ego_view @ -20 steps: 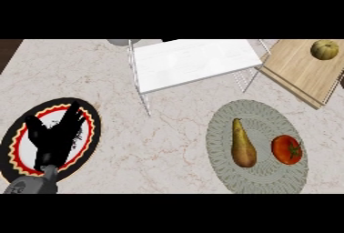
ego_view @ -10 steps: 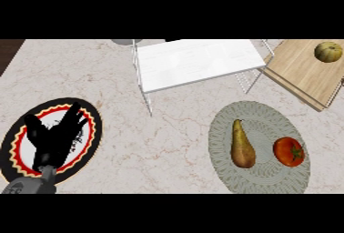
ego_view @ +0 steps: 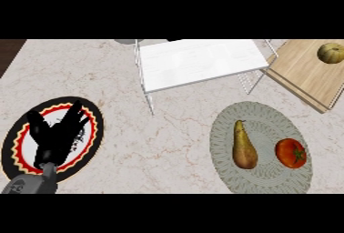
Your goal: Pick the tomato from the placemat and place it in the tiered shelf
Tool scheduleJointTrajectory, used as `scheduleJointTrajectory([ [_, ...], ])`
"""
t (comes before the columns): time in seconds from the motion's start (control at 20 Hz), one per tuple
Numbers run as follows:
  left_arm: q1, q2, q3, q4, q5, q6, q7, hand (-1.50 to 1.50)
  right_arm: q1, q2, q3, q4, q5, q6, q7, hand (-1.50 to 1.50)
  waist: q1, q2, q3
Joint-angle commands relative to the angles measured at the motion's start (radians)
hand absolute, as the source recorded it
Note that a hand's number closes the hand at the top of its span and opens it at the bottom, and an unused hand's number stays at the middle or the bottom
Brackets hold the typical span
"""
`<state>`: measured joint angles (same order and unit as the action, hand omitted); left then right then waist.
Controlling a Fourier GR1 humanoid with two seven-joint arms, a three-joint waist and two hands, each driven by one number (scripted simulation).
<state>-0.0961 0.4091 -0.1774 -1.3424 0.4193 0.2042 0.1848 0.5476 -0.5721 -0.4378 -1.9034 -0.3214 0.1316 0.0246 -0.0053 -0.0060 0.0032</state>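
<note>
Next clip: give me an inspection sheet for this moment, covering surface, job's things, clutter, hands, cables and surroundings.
Surface: pale marbled counter.
Job's things: tomato lies on the grey oval placemat, at its right side, untouched; white tiered shelf stands behind the placemat, its top tier bare.
Clutter: pear on the placemat, left of the tomato and apart from it; round plate with a red, white and black rim at the counter's left; wooden cutting board at the far right carrying a pale round fruit.
Hands: left hand open, fingers straight, over the plate; right hand not in view.
Cables: nothing seen.
Surroundings: dark strip past the counter's far left corner; otherwise nothing seen.
</note>
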Motion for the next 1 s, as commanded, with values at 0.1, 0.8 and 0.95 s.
scheduleJointTrajectory([
  [0.1, 0.019, -0.024, -0.016, 0.036, -0.022, -0.007, 0.023, 0.00, -0.061, -0.004, 0.089, -0.163, 0.127, -0.142, 0.311, -1.50, 0.010, 0.009, -0.005],
  [0.8, 0.027, -0.053, 0.027, 0.007, -0.053, -0.031, 0.046, 0.00, -0.213, 0.056, 0.305, -0.167, 0.389, -0.144, 0.606, -1.50, 0.004, 0.006, -0.003],
  [0.95, 0.056, -0.042, 0.032, -0.003, -0.063, -0.041, 0.051, 0.00, -0.218, 0.104, 0.366, -0.125, 0.528, -0.203, 0.593, -1.50, 0.008, 0.006, -0.003],
])
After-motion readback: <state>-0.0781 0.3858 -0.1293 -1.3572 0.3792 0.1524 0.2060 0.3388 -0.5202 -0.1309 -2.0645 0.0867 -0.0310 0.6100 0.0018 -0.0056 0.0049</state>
